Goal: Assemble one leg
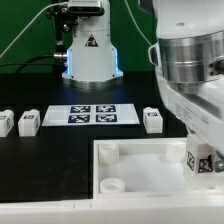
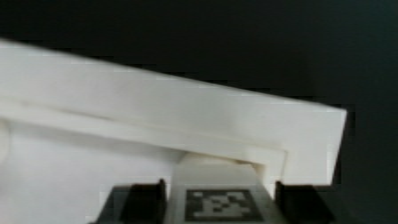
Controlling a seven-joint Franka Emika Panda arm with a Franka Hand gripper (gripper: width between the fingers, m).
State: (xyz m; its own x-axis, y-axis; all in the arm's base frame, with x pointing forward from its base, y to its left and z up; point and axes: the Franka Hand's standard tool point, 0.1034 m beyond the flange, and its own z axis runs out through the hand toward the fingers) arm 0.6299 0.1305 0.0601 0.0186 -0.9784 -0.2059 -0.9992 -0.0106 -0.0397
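My gripper (image 1: pixel 203 160) is at the exterior view's right, shut on a leg (image 1: pixel 205 158), a small white block with a black-and-white tag. It holds the leg upright over the right part of the large white tray-like piece (image 1: pixel 140 168). In the wrist view the leg (image 2: pixel 222 203) sits between my two dark fingers (image 2: pixel 143 205), tag facing the camera, just above a corner of the white piece (image 2: pixel 160 110). Three more legs stand on the black table: two at the left (image 1: pixel 28 122) (image 1: pixel 5 123) and one to the right of the marker board (image 1: pixel 153 120).
The marker board (image 1: pixel 92 114) lies flat on the black table behind the tray-like piece. The arm's white base (image 1: pixel 91 50) with a blue light stands at the back. A round socket (image 1: pixel 113 185) shows at the tray-like piece's near left corner.
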